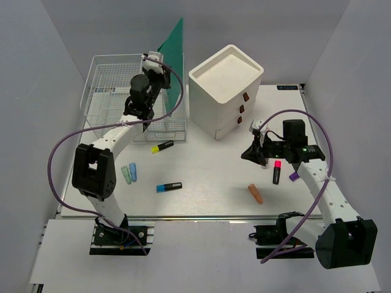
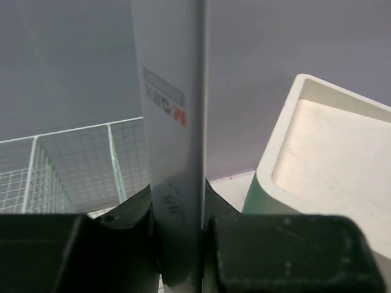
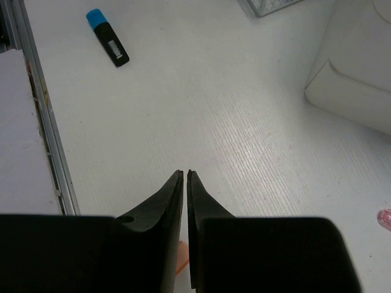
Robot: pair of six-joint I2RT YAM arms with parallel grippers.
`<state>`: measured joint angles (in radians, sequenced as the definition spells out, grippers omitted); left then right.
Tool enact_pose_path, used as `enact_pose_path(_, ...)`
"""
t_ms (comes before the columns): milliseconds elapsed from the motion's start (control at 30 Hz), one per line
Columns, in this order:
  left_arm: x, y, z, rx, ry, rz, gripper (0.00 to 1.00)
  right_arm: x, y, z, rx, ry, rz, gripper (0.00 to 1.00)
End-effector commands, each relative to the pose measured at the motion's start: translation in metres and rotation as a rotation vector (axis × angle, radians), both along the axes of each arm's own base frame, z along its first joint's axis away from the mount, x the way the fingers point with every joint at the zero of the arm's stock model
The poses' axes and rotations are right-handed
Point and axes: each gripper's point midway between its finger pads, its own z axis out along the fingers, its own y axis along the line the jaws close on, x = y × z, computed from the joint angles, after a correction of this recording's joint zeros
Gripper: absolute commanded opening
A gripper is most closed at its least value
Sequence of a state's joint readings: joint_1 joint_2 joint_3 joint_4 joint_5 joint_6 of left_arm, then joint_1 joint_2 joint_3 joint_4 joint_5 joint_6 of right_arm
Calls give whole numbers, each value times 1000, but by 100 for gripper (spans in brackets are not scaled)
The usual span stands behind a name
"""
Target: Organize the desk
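The white desk (image 1: 208, 165) carries loose highlighters: yellow (image 1: 162, 146), blue (image 1: 169, 187), pink (image 1: 277, 172), orange (image 1: 255, 193) and purple (image 1: 294, 176). My left gripper (image 1: 156, 68) is up at the right side of the wire basket (image 1: 116, 91), shut on the edge of an upright green folder (image 1: 175, 46). In the left wrist view the folder (image 2: 174, 122) looks grey-white, clamped in the gripper (image 2: 177, 195). My right gripper (image 1: 252, 152) is shut and empty above the desk (image 3: 256, 146), left of the pink highlighter. Its tips (image 3: 185, 173) are together.
A white three-drawer box (image 1: 226, 88) stands at the back centre, close to the folder's right (image 2: 330, 152). Two pale markers (image 1: 128, 174) lie near the left arm. The blue highlighter (image 3: 108, 46) and the metal rail (image 3: 36, 104) show in the right wrist view.
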<state>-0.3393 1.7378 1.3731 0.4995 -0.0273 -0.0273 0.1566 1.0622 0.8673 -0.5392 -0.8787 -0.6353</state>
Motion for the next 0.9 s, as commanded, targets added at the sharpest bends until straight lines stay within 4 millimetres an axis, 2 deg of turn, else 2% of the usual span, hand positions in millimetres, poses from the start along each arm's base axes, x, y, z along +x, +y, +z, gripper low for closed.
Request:
enact_pose_path(0, -12, -6, 40, -45, -136, -100, 0, 3, 1, -1, 17, -4, 11, 12)
enact_pose_path(67, -14, -11, 32, -42, -149, -130, 0, 3, 2, -2, 16, -1, 11, 12)
enact_pose_path(200, -10, -4, 22, -45, -146, -126, 0, 4, 1, -5, 13, 9, 7, 12)
enact_pose_path(467, -4, 4, 16, -47, -182, -139, 0, 6, 0, -10, 7, 23, 5, 12)
enact_pose_path(867, -1, 0, -17, -20, -150, -152, 0, 5, 1, -12, 6, 32, 11, 12)
